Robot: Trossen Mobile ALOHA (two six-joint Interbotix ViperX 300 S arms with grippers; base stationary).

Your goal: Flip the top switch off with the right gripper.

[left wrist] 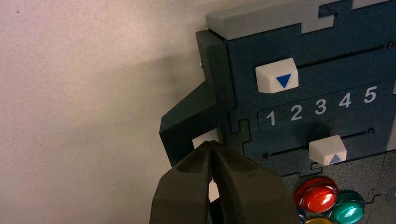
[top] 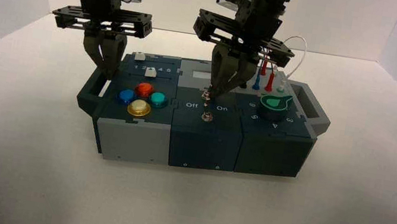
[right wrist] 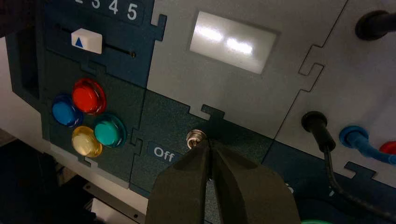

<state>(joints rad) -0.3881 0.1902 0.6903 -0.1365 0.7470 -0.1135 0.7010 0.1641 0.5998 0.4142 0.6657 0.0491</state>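
Observation:
The top switch (top: 207,96) is a small silver toggle on the box's dark middle panel, between the "Off" (top: 191,105) and "On" (top: 222,108) labels. My right gripper (top: 212,92) is shut, and its tips rest against the switch on the "On" side. In the right wrist view the switch (right wrist: 195,137) shows its hex-nut base just beside my right gripper (right wrist: 209,143). The finger hides part of the lever, so I cannot tell its position. The matching lower switch (top: 205,116) stands just in front of it.
My left gripper (top: 105,70) is shut and hovers over the box's left handle (left wrist: 187,121), also in its wrist view (left wrist: 210,144). Nearby are the coloured buttons (top: 143,89), two white sliders (left wrist: 276,75), a pale display (right wrist: 232,41), a green knob (top: 275,102) and plugged wires (top: 269,82).

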